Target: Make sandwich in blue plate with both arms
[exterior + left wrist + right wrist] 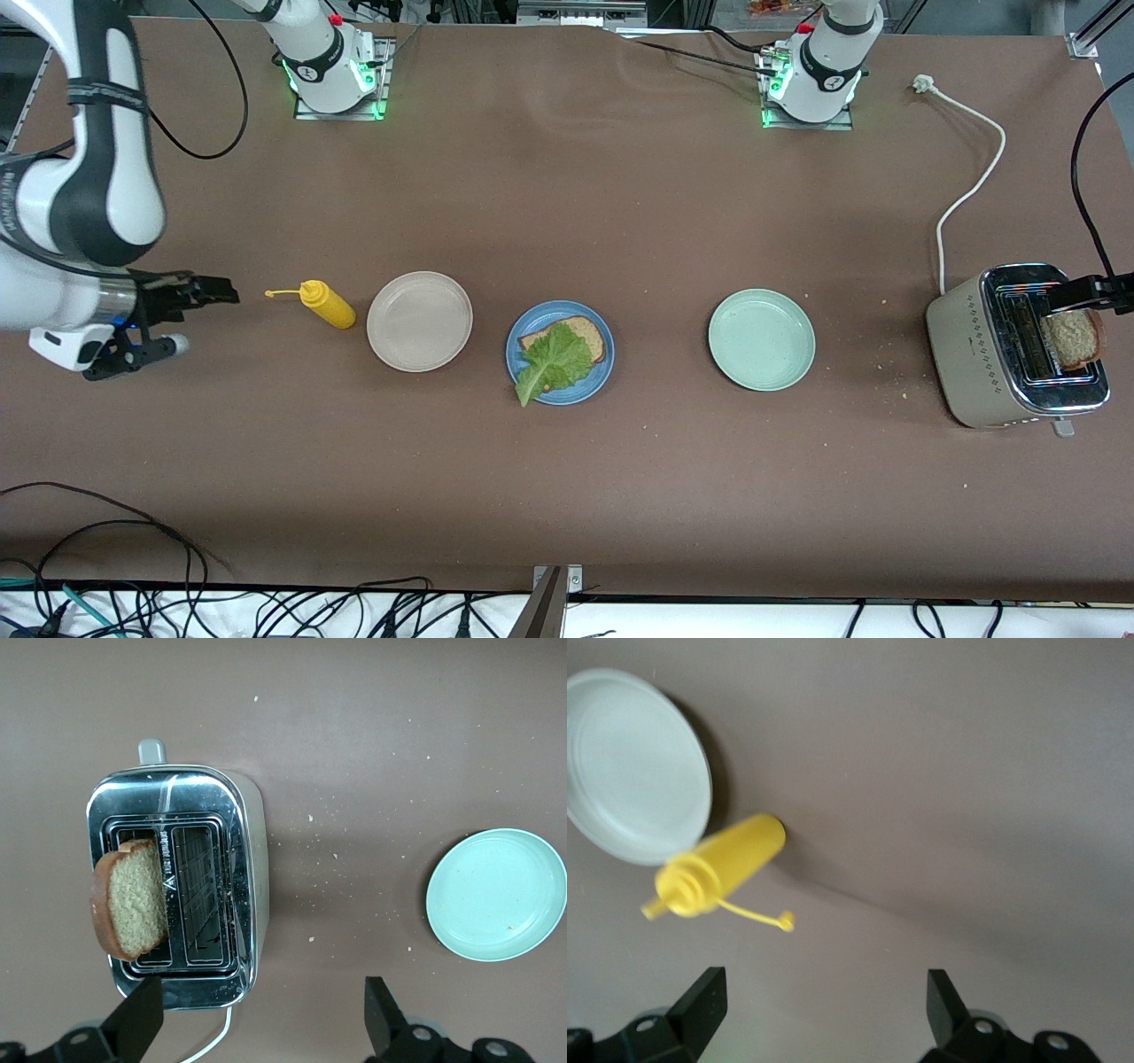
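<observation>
The blue plate (592, 379) lies mid-table with one brown bread slice (580, 332) on it and a ruffled lettuce leaf (554, 361) on top of that slice. A second bread slice (1072, 337) (133, 899) sticks up out of a slot of the toaster (992, 354) (213, 895). My left gripper (1099, 297) (263, 1010) hangs open over the toaster, beside that slice and holding nothing. My right gripper (199, 315) (824, 992) hangs open and empty over bare table at the right arm's end, beside the yellow bottle.
A yellow squeeze bottle (326, 303) (722, 868) lies on its side next to a beige plate (419, 321) (633, 762). A pale green plate (761, 339) (496, 895) sits between the blue plate and the toaster. The toaster's white cord (970, 186) trails toward the left arm's base. Crumbs dot the table.
</observation>
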Tool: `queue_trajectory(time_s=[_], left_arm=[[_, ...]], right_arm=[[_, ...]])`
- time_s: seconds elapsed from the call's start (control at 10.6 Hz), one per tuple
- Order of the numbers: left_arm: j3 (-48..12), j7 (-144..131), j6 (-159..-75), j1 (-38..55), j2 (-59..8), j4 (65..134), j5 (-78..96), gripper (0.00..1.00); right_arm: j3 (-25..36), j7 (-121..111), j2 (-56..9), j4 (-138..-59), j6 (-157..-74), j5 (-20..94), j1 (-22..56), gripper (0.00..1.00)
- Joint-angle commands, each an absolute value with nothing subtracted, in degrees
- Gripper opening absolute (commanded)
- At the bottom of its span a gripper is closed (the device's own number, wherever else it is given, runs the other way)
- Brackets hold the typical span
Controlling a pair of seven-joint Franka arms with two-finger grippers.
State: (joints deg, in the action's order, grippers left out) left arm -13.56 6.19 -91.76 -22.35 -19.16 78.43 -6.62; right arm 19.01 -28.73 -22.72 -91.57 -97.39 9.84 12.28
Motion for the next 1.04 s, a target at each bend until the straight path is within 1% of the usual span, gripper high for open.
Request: queue_trajectory(time_s=[0.0, 0.19, 0.38, 0.56, 0.75, 0.94], left_arm=[[-13.7, 7.6, -91.5, -22.5, -18.2, 78.7, -8.2, 1.00], [-13.7, 7.6, -91.5, -22.5, -18.2, 78.7, -8.3, 1.00], [-13.3, 9.4, -91.5, -24.5, -18.2, 78.7, -8.3, 1.00], [-13.3, 14.3, -91.6, -28.1, -18.2, 78.7, -8.0, 1.00], [-13.3, 14.7, -92.8, -30.2, -19.9, 76.2, -7.9, 1.00], [-13.1, 14.3, -95.9, -31.8, -21.6, 76.2, -8.2, 1.00]], right_arm=[[18.0, -47.8, -20.5, -98.3, -97.5, 15.0, 4.9, 1.00], [18.0, -59.2, -22.2, -101.2, -97.6, 19.2, 1.2, 1.00], [18.0, -72.9, -24.5, -101.9, -99.0, 23.6, -1.2, 0.99], [18.0, -87.7, -28.4, -103.3, -99.1, 32.7, -3.4, 0.99], [18.0, -105.1, -32.2, -103.3, -99.1, 41.8, -4.7, 1.00], [18.0, -118.7, -36.2, -103.2, -99.2, 47.3, -5.1, 1.00]])
